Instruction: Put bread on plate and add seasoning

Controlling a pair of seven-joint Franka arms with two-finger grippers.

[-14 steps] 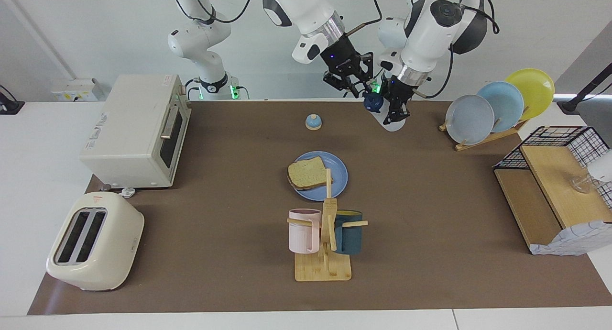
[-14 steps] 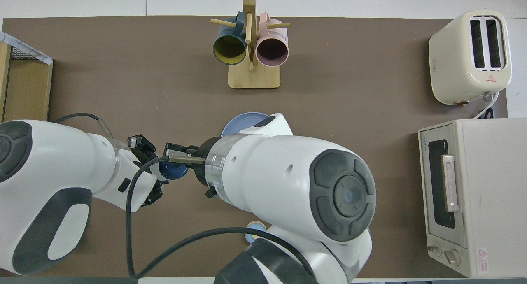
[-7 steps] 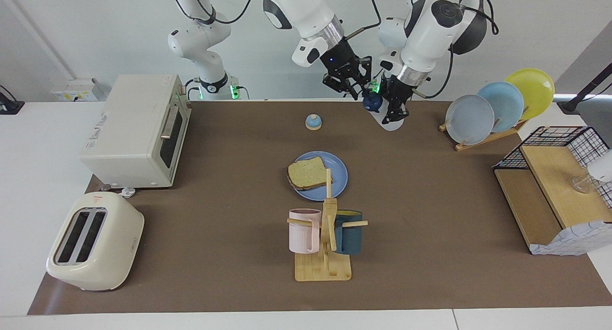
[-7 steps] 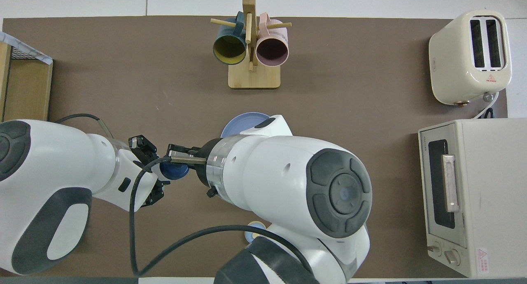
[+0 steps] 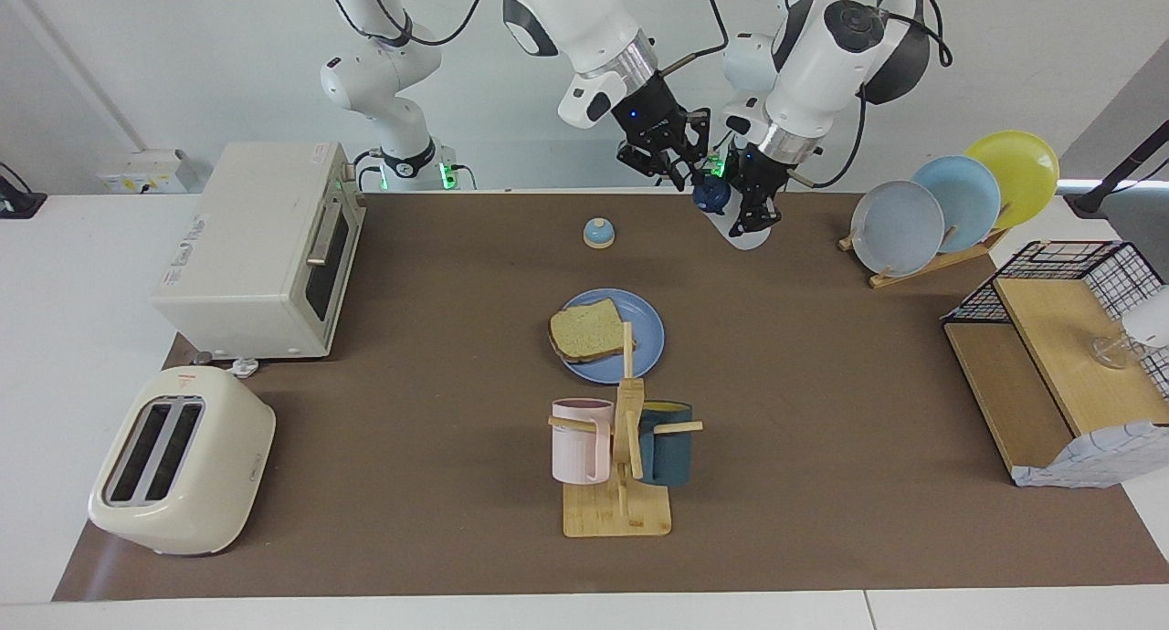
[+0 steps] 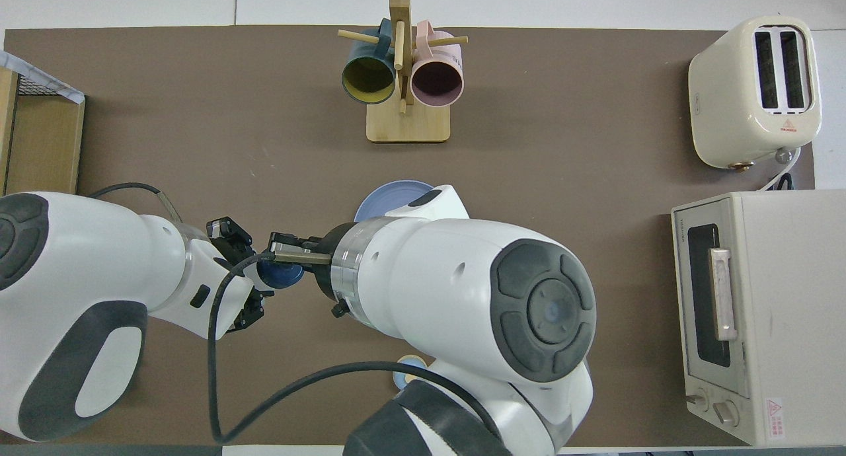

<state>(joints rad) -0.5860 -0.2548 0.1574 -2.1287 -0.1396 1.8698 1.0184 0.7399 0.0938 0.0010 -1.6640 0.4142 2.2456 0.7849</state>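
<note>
Seasoning (image 5: pixel 731 217) pinched by left gripper (image 5: pixel 761 219) — right gripper (image 5: pixel 687 175), at its 10 o'clock, holding still near cap; jaws partly open — closing now.

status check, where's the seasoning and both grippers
Left gripper shut on seasoning. Right gripper at its cap. Bread on plate. Nothing in the way.

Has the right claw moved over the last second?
No. The right claw has held still at the cap of the seasoning bottle in the left claw.
</note>
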